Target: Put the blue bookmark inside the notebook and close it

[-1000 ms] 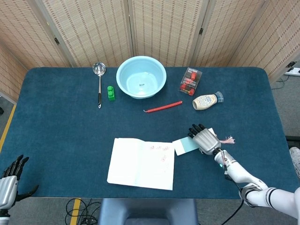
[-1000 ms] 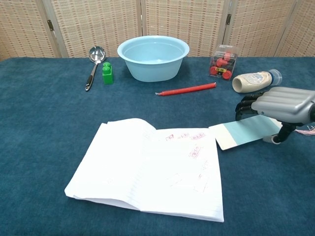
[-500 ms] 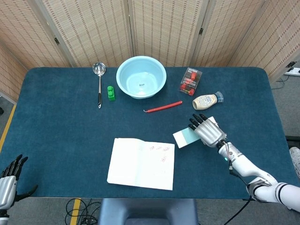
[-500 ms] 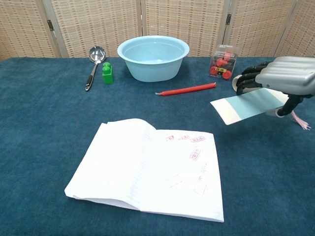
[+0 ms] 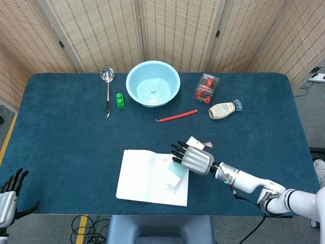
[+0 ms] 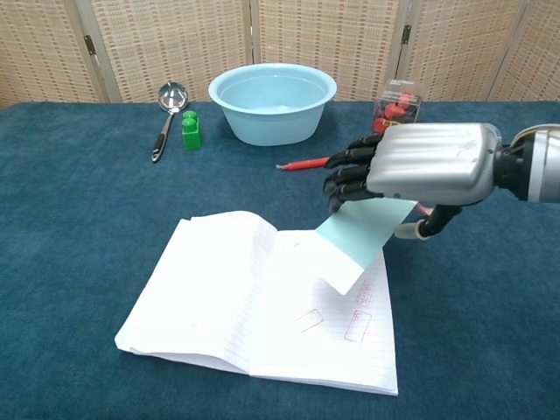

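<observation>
Wicker screens along the back, dark blue desk (image 5: pixel 61 137) w/ the usual clutter up top: light blue bowl (image 5: pixel 153 83), ladle (image 5: pixel 107 86), green block (image 5: pixel 120 100), red pen (image 5: pixel 176 116), a bottle lying on its side (image 5: pixel 223 109).

Right hand (image 6: pixel 420 166) has the blue bookmark (image 6: pixel 363 232) pinched under its fingers and is hovering over the right page of the open notebook (image 6: pixel 262 302). Bookmark hangs tilted, long axis running from the hand down and left toward the spine, low end right above the page or maybe just touching, can't tell tbh. So the drop spot is basically straight below and a bit left of the hand; imo it only needs to lower and let go.

Left hand (image 5: pixel 7 195) is way off at the near left desk corner, fingers spread, holding nothing. It's on the notebook's left-page side tho, so prob the one to flip the cover shut after.
</observation>
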You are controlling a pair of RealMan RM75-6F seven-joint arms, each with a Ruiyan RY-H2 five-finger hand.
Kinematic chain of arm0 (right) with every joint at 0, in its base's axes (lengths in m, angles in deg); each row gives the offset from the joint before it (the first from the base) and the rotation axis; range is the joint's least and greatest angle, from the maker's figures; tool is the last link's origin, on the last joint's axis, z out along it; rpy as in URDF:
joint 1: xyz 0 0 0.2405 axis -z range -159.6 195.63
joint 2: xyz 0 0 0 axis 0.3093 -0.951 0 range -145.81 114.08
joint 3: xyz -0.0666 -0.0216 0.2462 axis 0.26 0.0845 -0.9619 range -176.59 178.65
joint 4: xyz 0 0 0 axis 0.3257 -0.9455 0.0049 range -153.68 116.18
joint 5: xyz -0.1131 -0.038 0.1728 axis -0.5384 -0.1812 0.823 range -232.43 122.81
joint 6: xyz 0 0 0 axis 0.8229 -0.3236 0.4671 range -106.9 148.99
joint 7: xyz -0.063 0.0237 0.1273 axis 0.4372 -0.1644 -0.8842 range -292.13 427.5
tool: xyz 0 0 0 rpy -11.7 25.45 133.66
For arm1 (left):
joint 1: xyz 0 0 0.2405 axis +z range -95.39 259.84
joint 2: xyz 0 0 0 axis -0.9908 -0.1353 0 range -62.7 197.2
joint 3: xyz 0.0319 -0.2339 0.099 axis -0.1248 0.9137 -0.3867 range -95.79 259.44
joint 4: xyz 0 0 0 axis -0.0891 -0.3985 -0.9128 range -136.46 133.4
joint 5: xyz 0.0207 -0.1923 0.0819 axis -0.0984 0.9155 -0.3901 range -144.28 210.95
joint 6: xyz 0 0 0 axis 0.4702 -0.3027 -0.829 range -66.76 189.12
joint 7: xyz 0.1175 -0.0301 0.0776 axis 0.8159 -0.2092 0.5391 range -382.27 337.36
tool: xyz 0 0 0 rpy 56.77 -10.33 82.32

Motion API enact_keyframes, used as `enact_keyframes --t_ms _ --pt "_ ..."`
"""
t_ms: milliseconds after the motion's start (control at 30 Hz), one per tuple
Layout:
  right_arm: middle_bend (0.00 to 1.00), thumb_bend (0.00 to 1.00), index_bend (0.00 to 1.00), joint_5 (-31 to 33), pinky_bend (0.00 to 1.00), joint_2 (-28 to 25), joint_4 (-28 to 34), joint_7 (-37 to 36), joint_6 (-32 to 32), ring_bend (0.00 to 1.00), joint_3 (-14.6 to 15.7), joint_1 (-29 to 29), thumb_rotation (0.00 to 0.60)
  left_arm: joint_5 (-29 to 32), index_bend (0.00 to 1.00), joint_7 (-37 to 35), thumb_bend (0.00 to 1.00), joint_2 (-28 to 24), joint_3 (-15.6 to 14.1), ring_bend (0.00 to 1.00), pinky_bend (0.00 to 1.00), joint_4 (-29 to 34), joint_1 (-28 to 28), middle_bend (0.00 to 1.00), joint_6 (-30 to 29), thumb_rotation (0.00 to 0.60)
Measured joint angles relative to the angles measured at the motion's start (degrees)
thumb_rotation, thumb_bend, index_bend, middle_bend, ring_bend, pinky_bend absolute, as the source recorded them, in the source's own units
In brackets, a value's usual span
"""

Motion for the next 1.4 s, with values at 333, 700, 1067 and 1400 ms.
enact_keyframes --t_ms 333,700,1067,1400 --pt "0.17 0.26 0.32 -10.9 0.09 5.2 -7.6 -3.5 -1.4 0.06 3.9 -7.1 0.6 0.3 0.1 0.0 0.24 -0.1 0.0 0.1 0.17 0.1 0.2 0.04 -0.1 0.6" --pt "0.17 0.25 0.33 -15.8 0.04 13.0 -19.7 -9.6 -7.1 0.06 6.8 -10.9 0.6 0.6 0.1 0.1 0.24 -0.2 0.0 0.1 0.17 0.1 0.4 0.04 0.0 0.6" --pt "0.17 0.23 0.33 -17.7 0.02 16.8 -26.8 -13.0 -11.2 0.06 8.9 -13.6 0.6 0.9 0.1 0.1 0.24 -0.1 0.0 0.1 0.17 -0.1 0.6 0.04 0.1 0.6" --pt "0.17 0.22 0.33 -16.9 0.02 18.4 -29.7 -13.7 -11.9 0.06 10.1 -14.5 0.6 1.1 0.1 0.0 0.24 0.0 0.0 0.1 0.17 -0.4 0.8 0.04 0.2 0.6"
